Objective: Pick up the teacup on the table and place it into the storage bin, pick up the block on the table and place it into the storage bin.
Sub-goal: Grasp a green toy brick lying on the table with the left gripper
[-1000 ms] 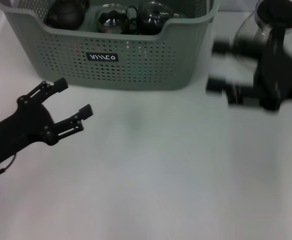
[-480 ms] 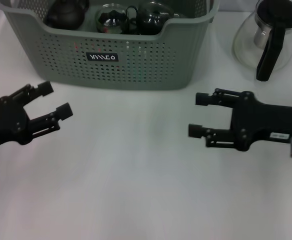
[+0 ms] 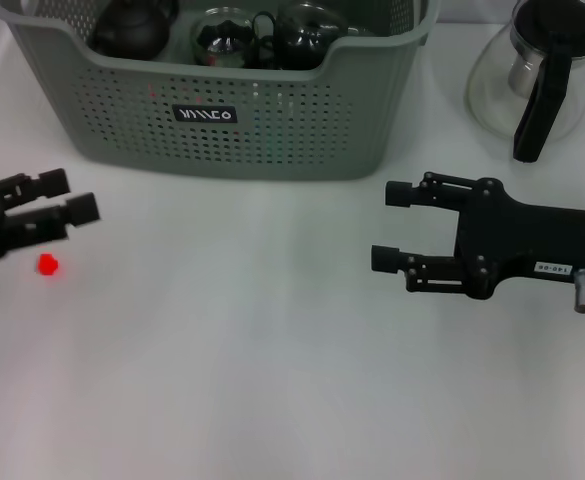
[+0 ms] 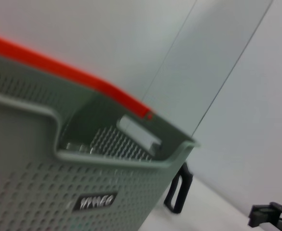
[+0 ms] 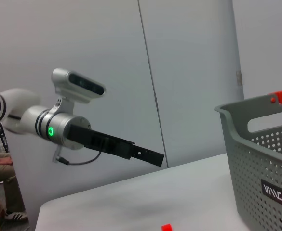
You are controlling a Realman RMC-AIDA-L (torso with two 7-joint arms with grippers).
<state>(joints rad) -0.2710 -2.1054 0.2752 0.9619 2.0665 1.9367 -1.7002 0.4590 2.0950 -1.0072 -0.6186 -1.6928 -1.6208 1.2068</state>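
The storage bin (image 3: 272,130) stands at the back centre, its label (image 3: 205,114) facing me; it also shows in the left wrist view (image 4: 44,192) and the right wrist view (image 5: 263,159). Inside it lie a dark teapot (image 3: 132,28) and two glass teacups (image 3: 225,38); no teacup stands on the table. A small red block (image 3: 47,265) lies on the table at the left, also low in the right wrist view (image 5: 166,227). My left gripper (image 3: 70,194) hovers open just behind the block, holding nothing. My right gripper (image 3: 392,226) is open and empty right of centre.
A glass teapot (image 3: 537,75) with a black handle (image 4: 178,192) stands at the back right, beside the bin. White table stretches from the bin to the front edge. The left arm (image 5: 78,130) reaches across in the right wrist view.
My left gripper has pulled back to the left, uncovering the red block on the table. My right gripper swung down from beside the glass teapot and now holds nearly still.
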